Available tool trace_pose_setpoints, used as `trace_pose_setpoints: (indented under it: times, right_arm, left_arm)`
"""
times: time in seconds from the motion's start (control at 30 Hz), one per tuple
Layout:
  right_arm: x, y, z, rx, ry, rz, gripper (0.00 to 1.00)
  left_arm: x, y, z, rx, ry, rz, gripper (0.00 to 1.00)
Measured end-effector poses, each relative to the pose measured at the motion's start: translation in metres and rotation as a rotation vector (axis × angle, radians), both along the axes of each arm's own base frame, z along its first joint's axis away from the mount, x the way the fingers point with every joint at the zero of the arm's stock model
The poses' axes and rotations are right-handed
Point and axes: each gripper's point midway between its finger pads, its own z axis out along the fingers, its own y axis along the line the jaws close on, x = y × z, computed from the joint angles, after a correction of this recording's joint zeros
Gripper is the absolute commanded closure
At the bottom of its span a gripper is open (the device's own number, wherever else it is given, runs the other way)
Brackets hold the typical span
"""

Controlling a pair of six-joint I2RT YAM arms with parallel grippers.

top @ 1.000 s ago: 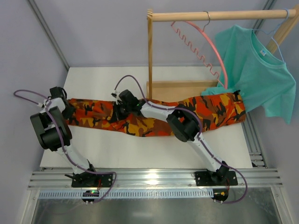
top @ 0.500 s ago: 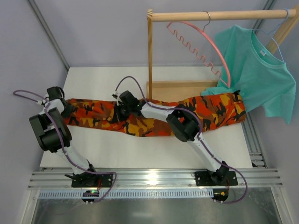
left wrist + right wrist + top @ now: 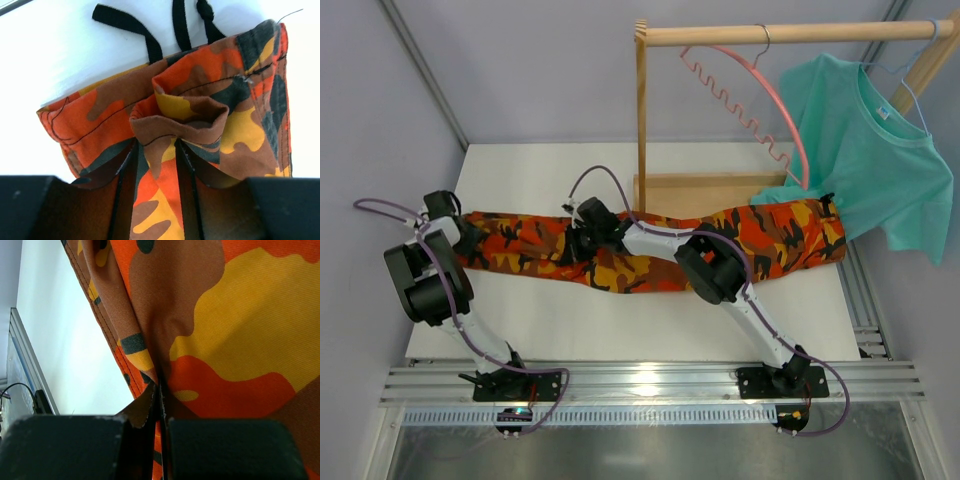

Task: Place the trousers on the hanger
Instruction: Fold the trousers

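The camouflage trousers (image 3: 780, 235) lie stretched across the white table, from the left edge to under the rack. The pink hanger (image 3: 775, 95) hangs by its silver hook from the wooden rail, apart from both arms. My left gripper (image 3: 460, 232) is at the trousers' left end. In the left wrist view its jaws (image 3: 156, 145) stand apart around a loose fold of cloth (image 3: 240, 125), with black drawstrings (image 3: 180, 22) beyond. My right gripper (image 3: 582, 238) is left of the trousers' middle, shut on a thin pinched fold (image 3: 159, 387) of the cloth (image 3: 240, 315).
A wooden rack (image 3: 642, 120) with a flat base (image 3: 710, 190) stands at the back. A teal T-shirt (image 3: 880, 165) on a light-blue hanger (image 3: 910, 95) hangs at the right, over the trousers' right end. A metal rail (image 3: 650, 385) runs along the near edge.
My left gripper's jaws have opened off the cloth at the trousers' left end. The pink hanger has swung slightly. The right gripper keeps its pinch.
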Motion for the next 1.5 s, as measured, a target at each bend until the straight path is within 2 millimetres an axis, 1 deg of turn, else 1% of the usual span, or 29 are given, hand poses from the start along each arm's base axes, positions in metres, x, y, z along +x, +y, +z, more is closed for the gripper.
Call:
trace_pose_setpoints:
  times: [0.03,0.07,0.13,0.23,0.27,0.4,0.5,0.53,0.6,0.67,0.73,0.8,0.9,1.07,1.2,1.3,1.4,1.5]
  right_arm:
    - [0.000,0.000,0.000,0.001,-0.001,0.000,0.96]
    - [0.000,0.000,-0.001,0.002,-0.001,0.000,0.96]
    - [0.000,0.000,-0.002,0.003,-0.001,-0.001,0.96]
    - [0.000,0.000,-0.002,0.004,0.000,-0.001,0.96]
    - [0.000,0.000,-0.002,0.004,-0.001,-0.001,0.96]
    - [0.000,0.000,-0.001,0.005,-0.002,-0.001,0.92]
    - [-0.001,-0.002,0.000,-0.003,0.000,0.000,0.82]
    - [-0.002,-0.003,0.001,-0.007,0.002,0.000,0.77]
    - [-0.002,-0.004,0.002,-0.015,0.004,0.000,0.74]
    - [-0.001,-0.004,0.004,-0.018,0.001,-0.004,0.69]
    - [-0.002,-0.005,0.007,-0.027,0.000,-0.009,0.67]
    - [-0.002,-0.007,0.013,-0.037,-0.008,-0.018,0.61]
    - [-0.005,-0.011,0.029,-0.041,-0.032,-0.035,0.56]
    - [-0.016,-0.031,0.056,-0.059,-0.066,-0.083,0.54]
    - [-0.021,-0.048,0.065,-0.087,-0.081,-0.131,0.54]
    - [-0.023,-0.058,0.064,-0.113,-0.080,-0.156,0.54]
    - [-0.024,-0.067,0.054,-0.162,-0.074,-0.182,0.55]
    - [-0.022,-0.080,0.045,-0.228,-0.055,-0.245,0.56]
  left_arm:
    - [0.000,0.000,0.000,0.000,0.002,-0.001,0.67]
    - [0.001,0.001,0.000,0.001,0.001,-0.001,0.74]
    - [0.003,0.002,-0.001,0.001,0.004,-0.002,0.79]
    - [0.002,0.002,-0.002,0.001,0.013,-0.005,0.93]
    - [0.001,0.002,-0.002,0.003,0.019,-0.007,1.00]
    - [0.000,0.003,-0.002,0.000,0.038,-0.007,1.00]
    - [-0.003,0.003,0.002,-0.006,0.065,-0.004,1.00]
    - [-0.004,0.003,0.004,-0.006,0.075,-0.002,1.00]
    - [-0.009,0.004,0.005,-0.002,0.101,0.006,1.00]
    - [-0.019,0.005,0.008,0.012,0.134,0.019,1.00]
    - [-0.029,0.007,0.015,0.038,0.155,0.032,1.00]
    - [-0.037,0.010,0.027,0.068,0.161,0.046,1.00]
    - [-0.043,0.014,0.039,0.094,0.157,0.062,1.00]
    - [-0.055,0.015,0.039,0.102,0.204,0.067,1.00]
    - [-0.065,0.017,0.039,0.120,0.247,0.067,1.00]
    - [-0.075,0.018,0.041,0.140,0.270,0.065,1.00]
    - [-0.083,0.017,0.049,0.158,0.266,0.065,1.00]
    - [-0.086,0.018,0.056,0.171,0.255,0.065,1.00]
